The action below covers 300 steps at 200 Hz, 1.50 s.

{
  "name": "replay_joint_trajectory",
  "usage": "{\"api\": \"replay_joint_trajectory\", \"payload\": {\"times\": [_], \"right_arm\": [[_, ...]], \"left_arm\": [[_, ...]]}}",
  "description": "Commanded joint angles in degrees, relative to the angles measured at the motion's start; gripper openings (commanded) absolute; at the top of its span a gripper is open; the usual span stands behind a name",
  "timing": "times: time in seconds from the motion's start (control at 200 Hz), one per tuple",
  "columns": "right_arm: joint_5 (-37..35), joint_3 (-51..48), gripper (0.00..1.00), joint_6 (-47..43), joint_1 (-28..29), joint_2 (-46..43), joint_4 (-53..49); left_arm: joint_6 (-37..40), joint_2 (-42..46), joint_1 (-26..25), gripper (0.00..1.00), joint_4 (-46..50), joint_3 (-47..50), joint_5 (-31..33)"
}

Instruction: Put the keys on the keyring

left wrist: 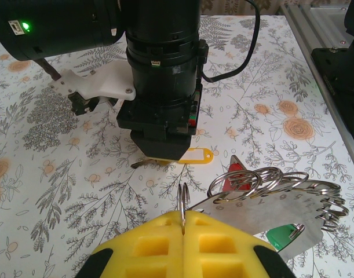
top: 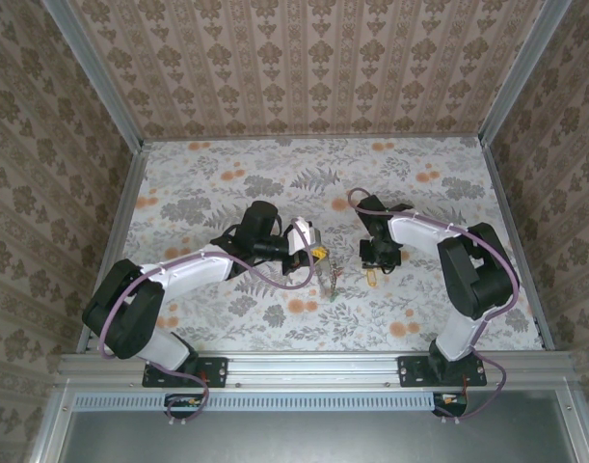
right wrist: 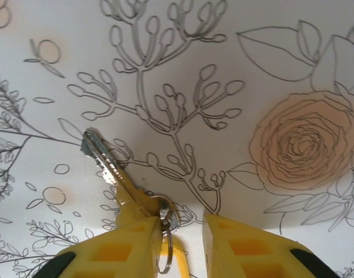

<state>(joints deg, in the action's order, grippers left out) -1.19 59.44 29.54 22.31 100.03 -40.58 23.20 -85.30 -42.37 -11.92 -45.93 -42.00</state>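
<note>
My left gripper (left wrist: 183, 215) is shut on a thin split ring (left wrist: 183, 197), held edge-on at the rim of the keyring (left wrist: 281, 214). The keyring is a flat silvery disc with numbered holes and several wire rings, plus a red tag (left wrist: 234, 174) and a green tag (left wrist: 284, 234). A silver key (right wrist: 107, 165) lies flat on the table, joined by a small ring (right wrist: 168, 217) to a yellow tag (left wrist: 197, 156). My right gripper (right wrist: 181, 223) stands low over it with its jaws apart. The key's head is against the left finger, and the right finger is clear of it.
The floral tablecloth (top: 419, 193) spreads around both arms. A metal frame rail (top: 304, 367) runs along the near edge, and patterned walls close the back and sides. In the top view the two grippers (top: 308, 241) (top: 376, 265) sit close together mid-table.
</note>
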Motion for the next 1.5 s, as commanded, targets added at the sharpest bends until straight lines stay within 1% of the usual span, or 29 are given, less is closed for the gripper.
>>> {"api": "replay_joint_trajectory", "payload": {"times": [0.0, 0.125, 0.275, 0.39, 0.435, 0.47, 0.505, 0.57, 0.62, 0.67, 0.755, 0.805, 0.885, 0.93, 1.075, 1.2, 1.4, 1.495], "right_arm": [[1.06, -0.23, 0.33, -0.66, 0.33, 1.08, -1.16], [5.08, -1.23, 0.38, 0.32, 0.12, 0.47, 1.98], [1.22, -2.0, 0.38, 2.25, 0.18, -2.45, 3.05], [0.5, -2.72, 0.27, 2.78, -0.36, -6.97, 3.82], [0.49, -2.98, 0.2, 2.73, -0.59, -8.32, 3.64], [0.57, -2.92, 0.19, 2.57, -0.84, -8.84, 2.98], [0.46, -2.42, 0.2, 2.35, -0.92, -8.58, 1.44], [-0.05, -1.08, 0.28, 2.32, -0.95, -7.14, -1.92], [0.71, -0.57, 0.25, 2.44, -0.94, -6.06, -3.2], [2.27, -1.08, 0.23, 3.01, -0.81, -5.84, -2.07], [7.33, -2.75, 0.24, 4.38, -0.77, -6.8, 2.46], [8.13, -3.48, 0.27, 5.62, -0.77, -7.53, 4.47], [7.78, -3.19, 0.35, 5.45, -0.75, -7.4, 5.07], [7.69, -2.76, 0.35, 4.55, -0.69, -6.73, 4.64], [5.3, -1.18, 0.34, 2.67, -0.25, -3.65, 2.02], [5.08, -1.0, 0.3, 2.01, -0.14, -2.34, 2.12], [4.67, -0.91, 0.21, 1.19, -0.12, -2.24, 2.28], [4.59, -0.74, 0.21, 0.89, -0.05, -2.4, 2.08]], "left_arm": [[1.32, 0.31, -0.38, 0.0, -0.19, -2.31, -0.77], [1.46, 0.31, -0.43, 0.0, 0.1, -2.43, -0.66], [1.85, 0.58, -0.4, 0.0, 0.83, -2.4, -0.49], [2.29, 0.78, -0.42, 0.0, 1.29, -2.32, -0.28], [2.32, 0.78, -0.43, 0.0, 1.31, -2.31, -0.27], [2.37, 0.74, -0.41, 0.0, 1.24, -2.24, -0.26], [2.29, 0.66, -0.42, 0.0, 1.14, -2.24, -0.25], [2.18, 0.62, -0.45, 0.0, 1.02, -2.17, -0.34], [2.11, 0.51, -0.52, 0.0, 0.9, -2.15, -0.28], [2.18, 0.42, -0.48, 0.0, 0.98, -2.21, -0.37], [2.18, 0.47, -0.52, 0.0, 0.98, -2.18, -0.34], [2.15, 0.47, -0.51, 0.0, 1.0, -2.23, -0.29], [2.2, 0.52, -0.52, 0.0, 0.95, -2.23, -0.28], [2.19, 0.44, -0.51, 0.0, 1.03, -2.31, -0.44], [2.41, 0.41, -0.48, 0.0, 1.11, -2.25, -0.53], [2.37, 0.4, -0.44, 0.0, 1.1, -2.21, -0.54], [2.22, 0.48, -0.52, 0.0, 1.12, -2.17, -0.54], [2.22, 0.46, -0.51, 0.0, 1.22, -2.31, -0.5]]}}
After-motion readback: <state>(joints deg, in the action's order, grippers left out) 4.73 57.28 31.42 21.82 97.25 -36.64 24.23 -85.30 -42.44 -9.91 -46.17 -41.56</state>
